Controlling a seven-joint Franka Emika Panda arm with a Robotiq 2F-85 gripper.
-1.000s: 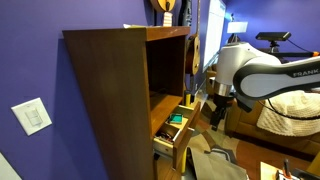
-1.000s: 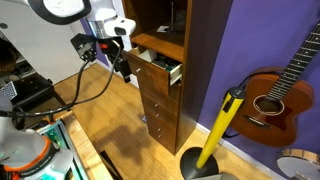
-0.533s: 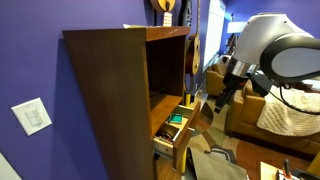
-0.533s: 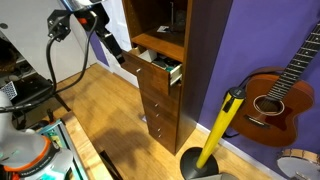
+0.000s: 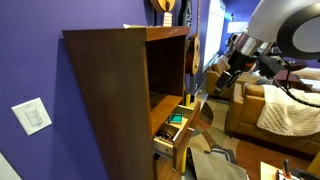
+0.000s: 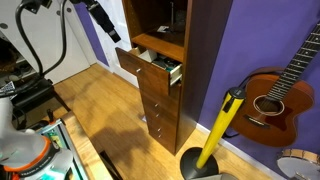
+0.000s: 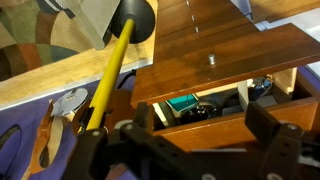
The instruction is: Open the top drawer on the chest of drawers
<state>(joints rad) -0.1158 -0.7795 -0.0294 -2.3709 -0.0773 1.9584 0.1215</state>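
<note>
The chest of drawers (image 5: 105,95) is a tall dark-brown cabinet with an open shelf on top, seen in both exterior views (image 6: 205,60). Its top drawer (image 5: 172,136) stands pulled out (image 6: 148,64), with a teal box and dark items inside in the wrist view (image 7: 195,104). The drawers beneath it are closed. My gripper (image 5: 226,82) is raised above and away from the drawer (image 6: 108,28), touching nothing. In the wrist view its fingers (image 7: 200,135) are spread wide and empty, looking down on the drawer.
A yellow pole on a black round base (image 6: 216,128) stands beside the chest and shows in the wrist view (image 7: 108,72). A guitar (image 6: 278,92) leans on the purple wall. A brown sofa (image 5: 268,108) is behind the arm. A light switch (image 5: 33,116) is on the wall.
The arm has lifted up and back from the drawer front over the last second. The top drawer has stayed pulled out and has not moved.
</note>
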